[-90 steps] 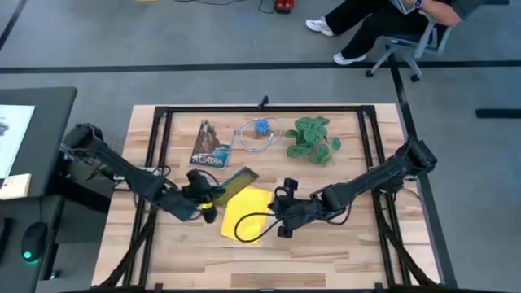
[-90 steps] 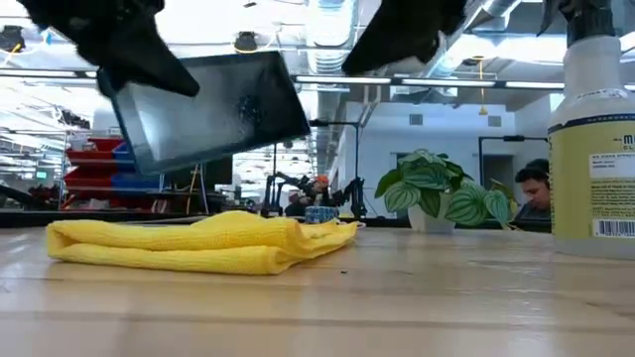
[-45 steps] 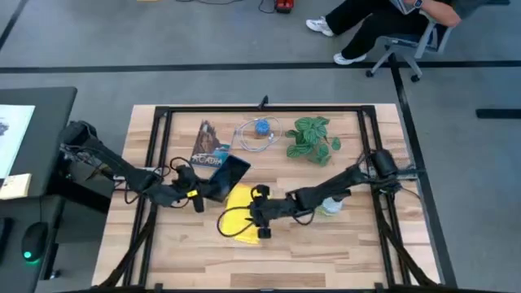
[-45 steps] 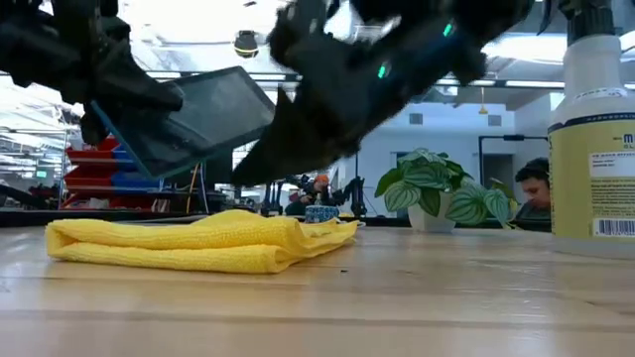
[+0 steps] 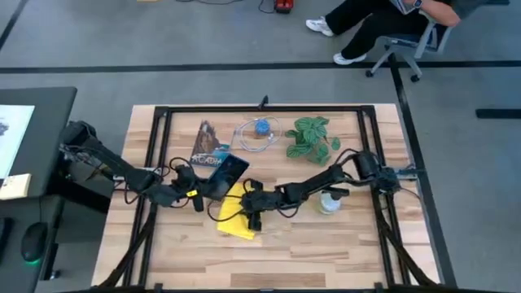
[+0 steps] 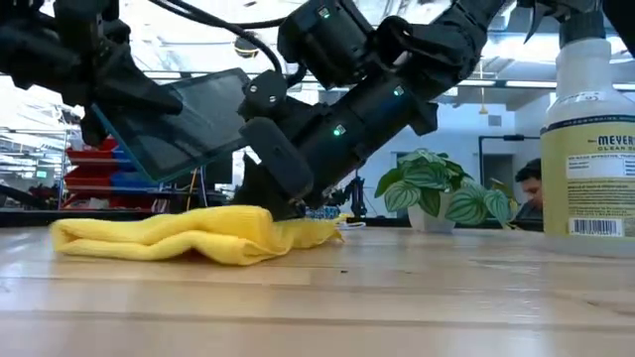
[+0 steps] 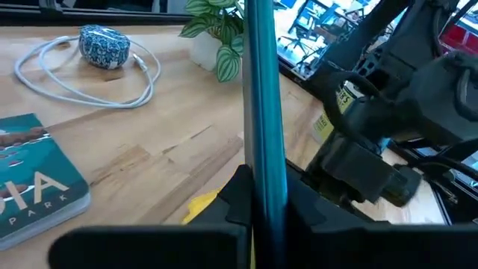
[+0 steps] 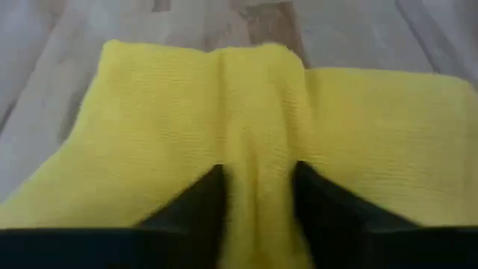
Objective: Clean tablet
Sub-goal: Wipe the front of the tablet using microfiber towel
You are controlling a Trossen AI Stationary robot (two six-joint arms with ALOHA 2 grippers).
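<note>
The tablet, a thin black slab, hangs tilted above the table with my left gripper shut on it. In the low view the tablet stands above the yellow cloth. The left wrist view shows the tablet edge-on. The yellow cloth lies folded on the wooden table, near its middle. My right gripper is down on the cloth and shut on it. The cloth fills the right wrist view. My left gripper pinches the tablet between its two fingers, one on each flat face, at the edge nearest the gripper. The fingers come from the table's left. The tablet is lifted clear of table and cloth, tilted. My right gripper pinches a raised fold near the cloth's middle between its two fingers. The fingers slant down from the table's right. The cloth lies on the table, bunched up at the fingers.
Along the far side lie the "ACADIA" booklet, a white cable with a blue ball and a potted plant. A spray bottle stands just on the near side of my right arm. A seated person is beyond the far edge.
My right gripper has gone toward the table's left and down onto the yellow cloth, which has bunched into a hump under it. My left gripper has drawn the tablet a little toward the table's left and far side, still lifted and tilted.
</note>
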